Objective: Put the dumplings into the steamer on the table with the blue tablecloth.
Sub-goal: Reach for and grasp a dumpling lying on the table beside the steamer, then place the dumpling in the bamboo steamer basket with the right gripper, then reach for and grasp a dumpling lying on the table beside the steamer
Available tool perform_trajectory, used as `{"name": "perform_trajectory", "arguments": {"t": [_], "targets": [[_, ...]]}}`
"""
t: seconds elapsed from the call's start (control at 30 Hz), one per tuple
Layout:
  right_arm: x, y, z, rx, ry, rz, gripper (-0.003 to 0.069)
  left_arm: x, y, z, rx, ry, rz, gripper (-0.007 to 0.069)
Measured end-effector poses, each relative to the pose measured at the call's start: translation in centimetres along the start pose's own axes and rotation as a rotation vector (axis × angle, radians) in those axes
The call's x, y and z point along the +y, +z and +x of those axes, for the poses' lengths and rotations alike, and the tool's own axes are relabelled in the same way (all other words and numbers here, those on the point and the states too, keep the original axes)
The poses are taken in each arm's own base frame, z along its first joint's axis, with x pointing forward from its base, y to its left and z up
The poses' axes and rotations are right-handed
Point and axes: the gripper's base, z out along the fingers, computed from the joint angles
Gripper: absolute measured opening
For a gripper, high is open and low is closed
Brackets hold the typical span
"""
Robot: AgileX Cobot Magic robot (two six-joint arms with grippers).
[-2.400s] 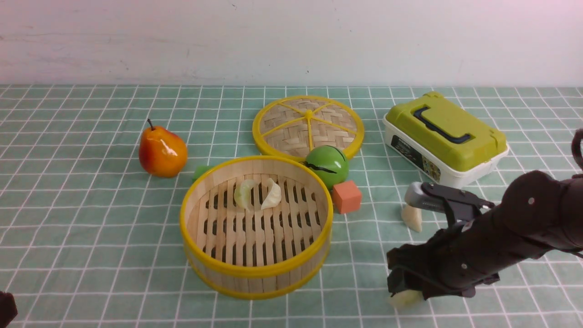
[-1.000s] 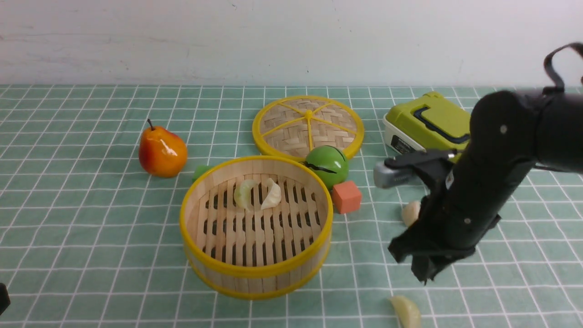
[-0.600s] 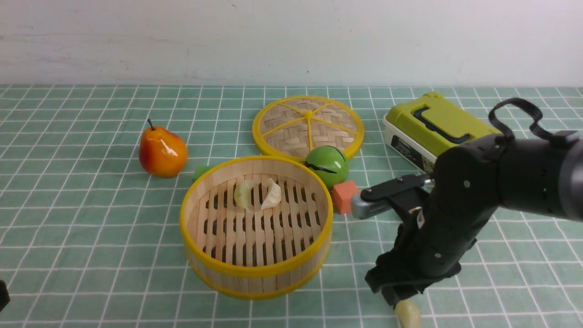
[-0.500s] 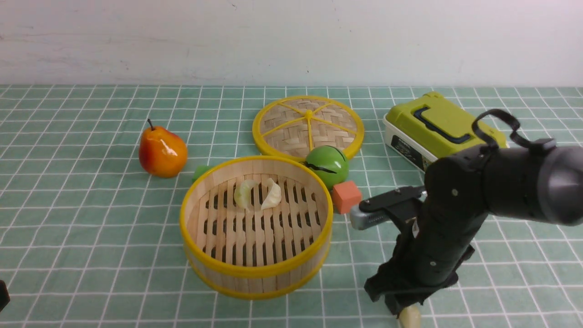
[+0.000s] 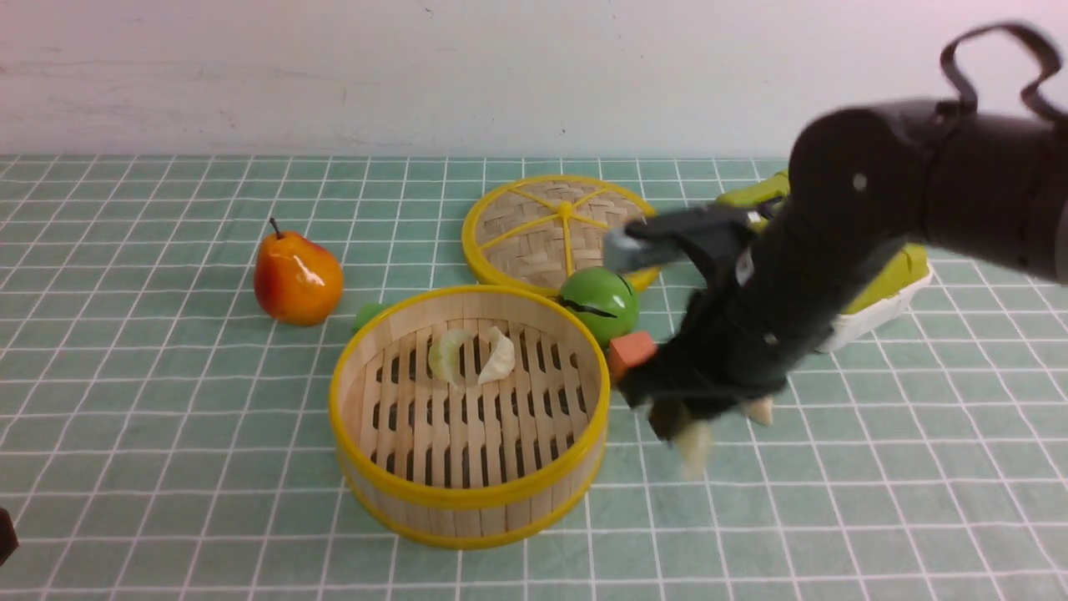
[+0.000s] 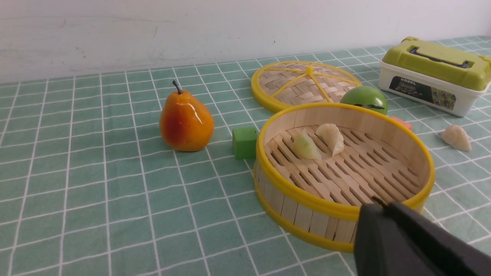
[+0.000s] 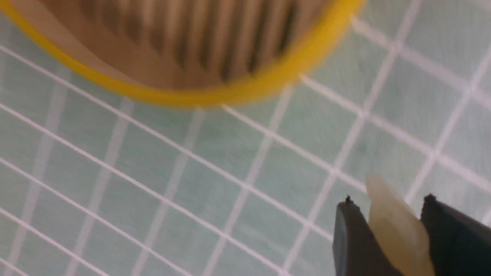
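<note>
The steamer (image 5: 467, 501) stands mid-table on the blue tablecloth (image 5: 167, 401), and two dumplings (image 5: 448, 355) (image 5: 499, 357) lie on its slats. My right gripper (image 5: 680, 426) hangs in the air just right of the steamer, shut on a third, pale dumpling (image 5: 694, 442). In the right wrist view that dumpling (image 7: 395, 226) sits between the two black fingers of the right gripper (image 7: 388, 198), with the steamer's rim (image 7: 230, 96) ahead. Another dumpling (image 5: 759, 410) lies on the cloth behind the arm. My left gripper (image 6: 379, 203) is shut and empty, held up at the front left.
An orange pear (image 5: 297, 280) stands at the left. The woven lid (image 5: 565, 229), a green ball (image 5: 601, 302), an orange cube (image 5: 630, 351) and a small green cube (image 5: 367, 315) crowd the steamer's far side. A green-lidded box (image 5: 893, 271) sits at the back right.
My right gripper dropped onto the dumpling near the front edge, shut on it, then rose and swung left toward the steamer with it. The left arm stayed put.
</note>
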Motion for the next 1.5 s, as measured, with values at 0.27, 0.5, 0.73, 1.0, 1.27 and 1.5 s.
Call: {"name": "perform_trajectory", "arguments": {"t": [0.27, 0.5, 0.73, 1.0, 1.27, 1.5], "targets": [[6.0, 3.9, -5.4, -0.21, -0.14, -0.088, 0.0221, 0.0, 0.0, 0.0, -0.002, 0.001, 0.0, -0.0011], [6.1, 14.4, -5.3, -0.081, -0.037, -0.083, 0.0221, 0.0, 0.0, 0.1, 0.009, 0.001, -0.004, -0.0011], [6.4, 14.7, -5.5, -0.089, 0.027, -0.087, 0.0274, 0.0, 0.0, 0.1, 0.011, 0.001, -0.005, -0.0011], [6.1, 8.1, -7.2, -0.221, 0.022, -0.097, 0.0444, 0.0, 0.0, 0.1, 0.011, 0.001, -0.005, -0.0006], [-1.2, -3.6, -7.9, -0.327, -0.041, 0.192, 0.0448, 0.1, 0.0, 0.1, 0.014, 0.001, -0.006, -0.0001], [-9.9, 2.2, -4.2, -0.047, 0.14, 0.296, 0.0414, 0.1, 0.0, 0.1, 0.014, 0.001, -0.006, 0.0004]]}}
